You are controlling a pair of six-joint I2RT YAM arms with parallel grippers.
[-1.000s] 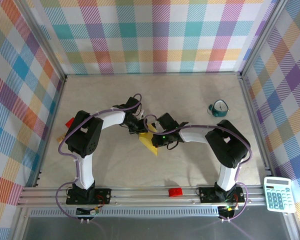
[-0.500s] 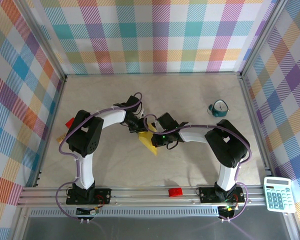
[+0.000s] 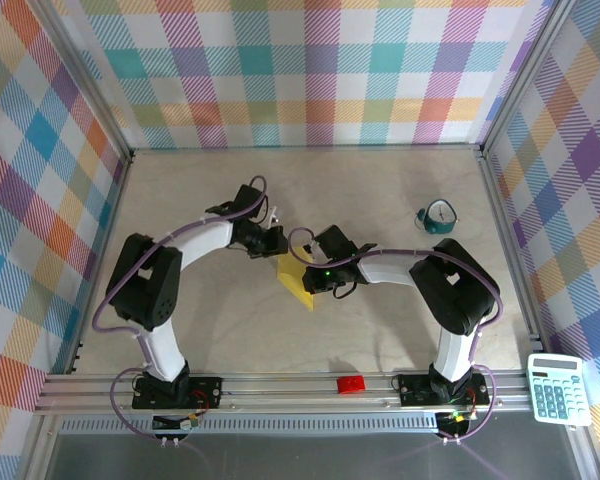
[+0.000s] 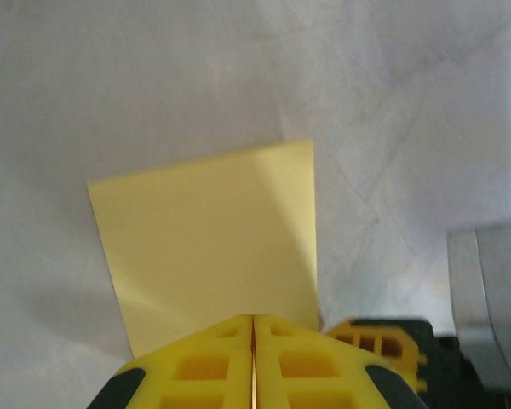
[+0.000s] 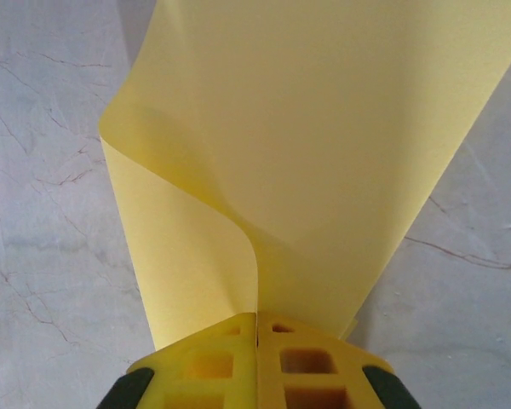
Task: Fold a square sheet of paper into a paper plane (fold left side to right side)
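The square sheet of paper (image 3: 298,283) sits in the middle of the table (image 3: 210,330), between the arms; the right gripper (image 5: 256,319) is clamped on its near edge, one layer curling up and over; the left gripper (image 4: 254,322) is closed at the opposite edge, whether it pinches the paper is unclear; bare tabletop lies all round; a small teal object (image 3: 438,218) stands well apart.

The marbled tabletop (image 3: 380,180) carried the square sheet of paper (image 3: 302,286) near its middle; a small teal object (image 3: 438,219) sat well to the right.
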